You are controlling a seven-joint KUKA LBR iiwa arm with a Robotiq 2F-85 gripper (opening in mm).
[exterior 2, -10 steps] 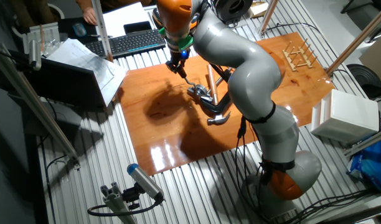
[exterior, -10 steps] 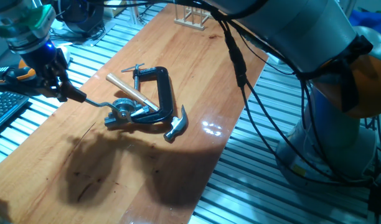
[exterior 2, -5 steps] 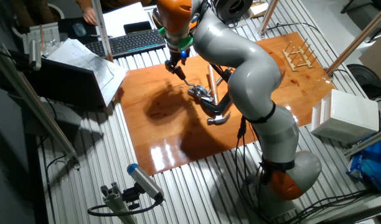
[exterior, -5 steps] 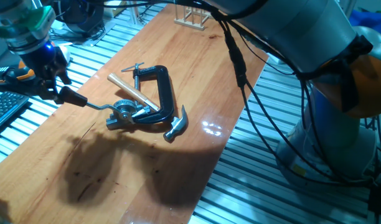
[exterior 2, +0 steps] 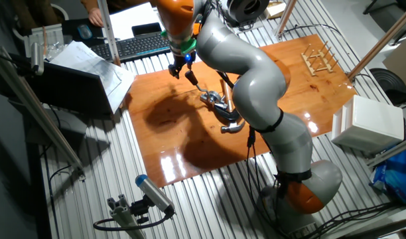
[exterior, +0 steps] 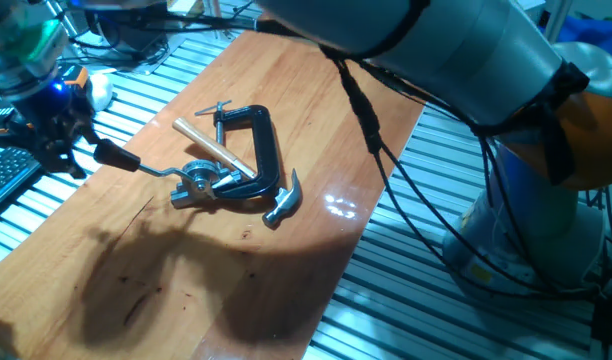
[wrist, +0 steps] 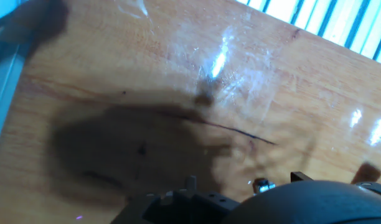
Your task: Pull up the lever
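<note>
Wooden table, one fixed view: lever runs left from silver hub, dark knob at left tip. Gripper just left of knob, apart from it; jaw state cannot be told. Black C-clamp and hammer lie beside hub.
Other fixed view: gripper above table near lever; contact unclear.
Hand view: blurred tabletop, dark gripper body along bottom edge; fingers, lever not discernible.
</note>
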